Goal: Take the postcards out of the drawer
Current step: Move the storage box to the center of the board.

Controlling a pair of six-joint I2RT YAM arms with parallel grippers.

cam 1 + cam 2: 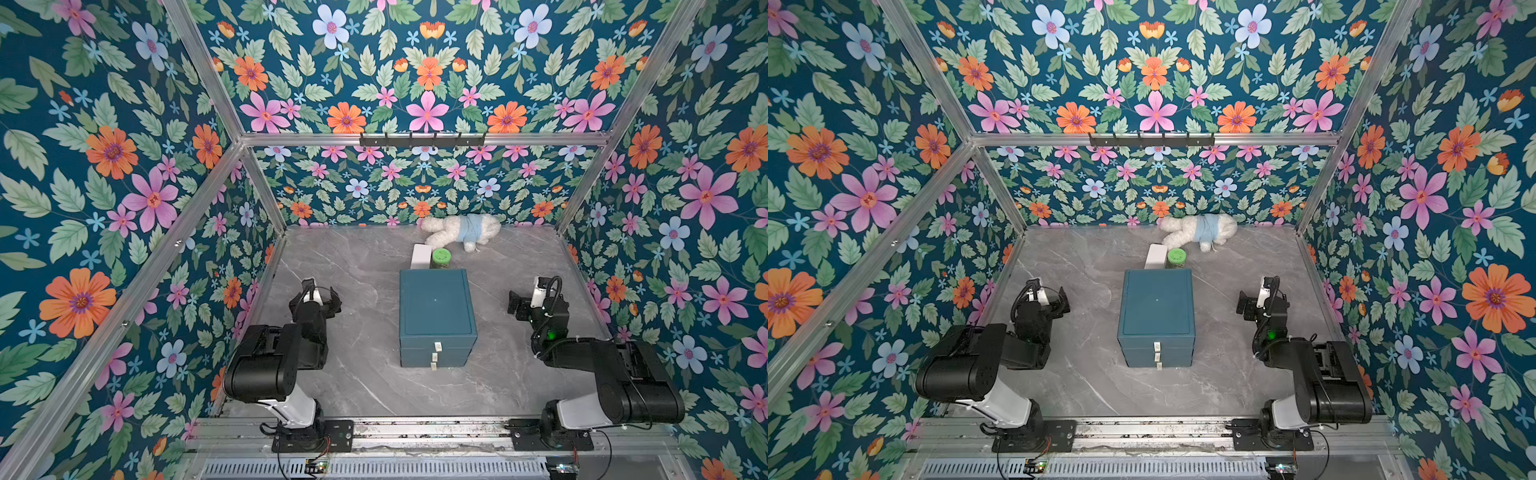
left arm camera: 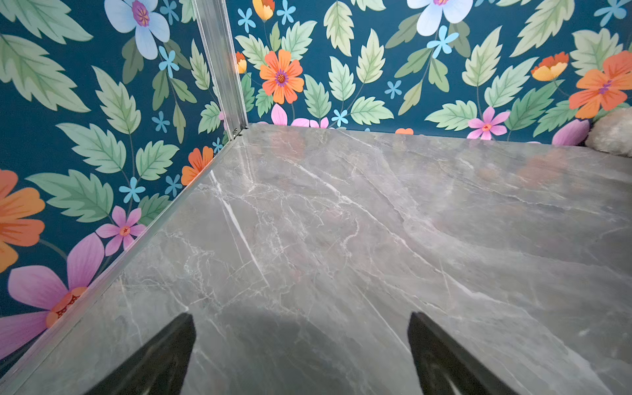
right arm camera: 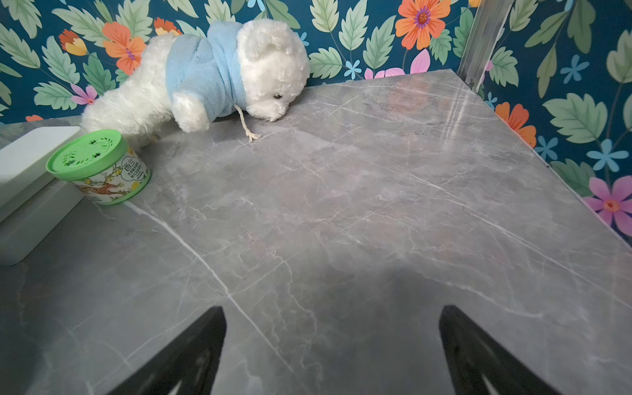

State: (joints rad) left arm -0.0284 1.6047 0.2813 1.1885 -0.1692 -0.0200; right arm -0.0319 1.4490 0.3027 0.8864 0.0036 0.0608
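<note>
The teal chest [image 1: 435, 305] stands upright, its three drawers [image 1: 417, 353] all shut.

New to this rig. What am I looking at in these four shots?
Two robot arms, a left arm and a right arm, are bolted at the near edge of a marble table. Two pictures look down from overhead. The other two come from wrist cameras and show the left fingers and right fingers, both open and empty. On the table stands a blue three-drawer chest, all drawers shut. Behind it are a white box, a green-lidded tub and a plush bear. No postcards show.
</note>
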